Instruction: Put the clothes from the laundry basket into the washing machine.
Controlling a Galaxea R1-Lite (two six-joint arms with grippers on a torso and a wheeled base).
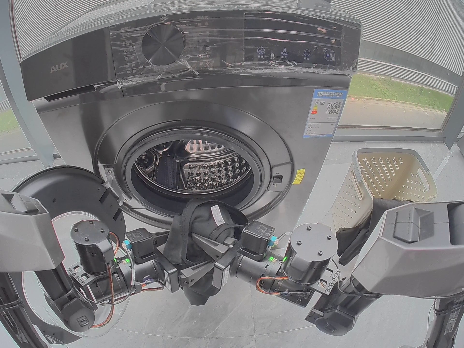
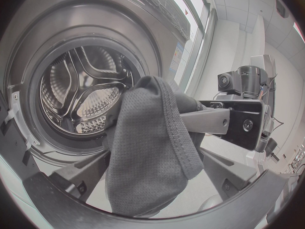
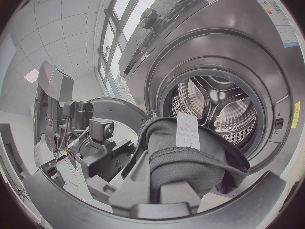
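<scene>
A black garment (image 1: 203,223) with a white label hangs just below the washing machine's open drum (image 1: 193,170). My right gripper (image 1: 209,253) is shut on it, and the cloth drapes over its fingers (image 3: 139,178). My left gripper (image 1: 195,275) faces it from the other side, open, its two fingers wide apart with the garment (image 2: 149,150) hanging between them. The right gripper's finger (image 2: 206,121) crosses in front of the cloth. The garment (image 3: 190,166) sits in front of the drum's rim (image 3: 267,121). A beige laundry basket (image 1: 394,153) stands to the right with dark clothes (image 1: 382,209) inside.
The machine's round door (image 1: 63,194) stands swung open on the left, close to my left arm. The steel drum (image 2: 82,89) looks bare inside. Grey tiled floor (image 1: 251,315) lies beneath the grippers. Glass walls stand behind the machine.
</scene>
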